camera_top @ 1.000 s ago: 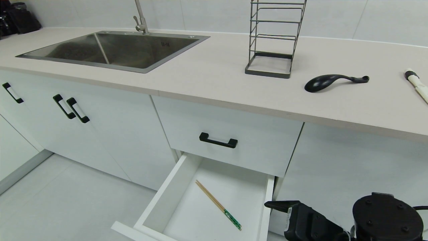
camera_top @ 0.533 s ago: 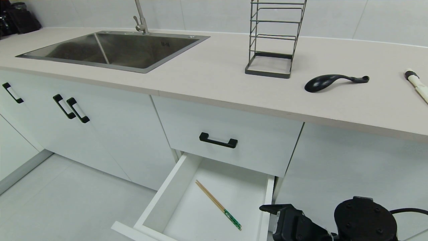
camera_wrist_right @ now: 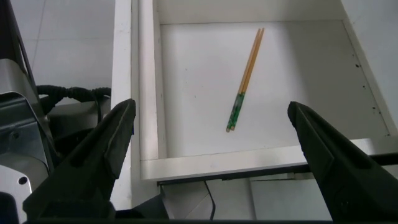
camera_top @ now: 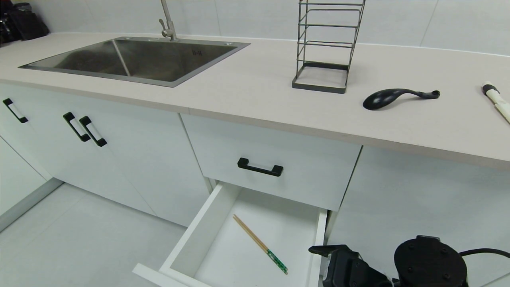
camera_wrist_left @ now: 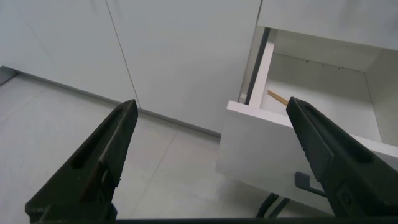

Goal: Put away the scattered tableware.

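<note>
Your black two-fingered left gripper [camera_wrist_left: 211, 106] is spread wide; your black two-fingered right gripper [camera_wrist_right: 211, 107] is too, pointing downward.

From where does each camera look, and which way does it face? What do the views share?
Head view: on the head, facing forward and down at counter, spoon and open drawer; right arm at lower right.
Left wrist view: on the left wrist, facing cabinet front and drawer side; open left gripper frames it.
Right wrist view: on the right wrist, looking down into the drawer; open right gripper frames it.
Shared: all three show drawer and chopsticks.
</note>
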